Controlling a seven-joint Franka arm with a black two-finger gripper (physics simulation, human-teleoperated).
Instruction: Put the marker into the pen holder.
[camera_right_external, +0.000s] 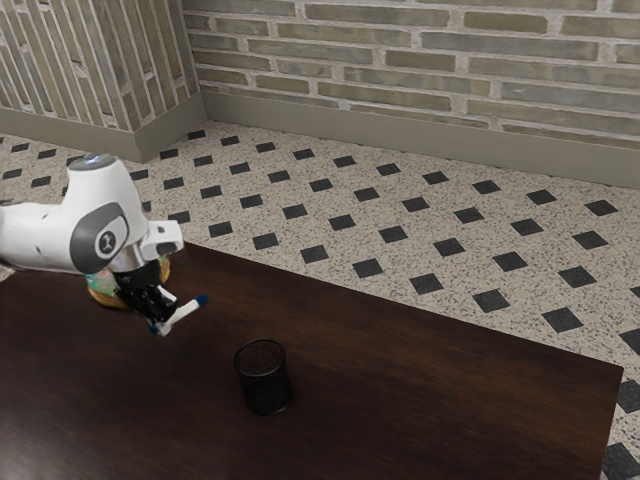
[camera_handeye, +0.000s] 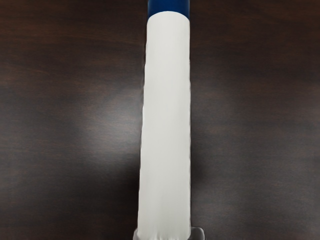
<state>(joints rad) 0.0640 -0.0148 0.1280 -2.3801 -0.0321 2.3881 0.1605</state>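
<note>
Right now the gripper (camera_right_external: 164, 318) is pinching the marker (camera_right_external: 184, 314), with its pads gripping the white barrel from two sides. The marker slants across the grip, its blue end pointing toward the exterior view's right, and in the wrist view the white barrel runs up to that blue end with the dark wooden table (camera_handeye: 65, 100) behind it. The black pen holder (camera_right_external: 265, 382) stands upright on the table, apart from the marker, which is outside it. Behind the gripper, partly hidden by the arm (camera_right_external: 45, 236), is a rounded, colorful thing (camera_right_external: 104, 294).
</note>
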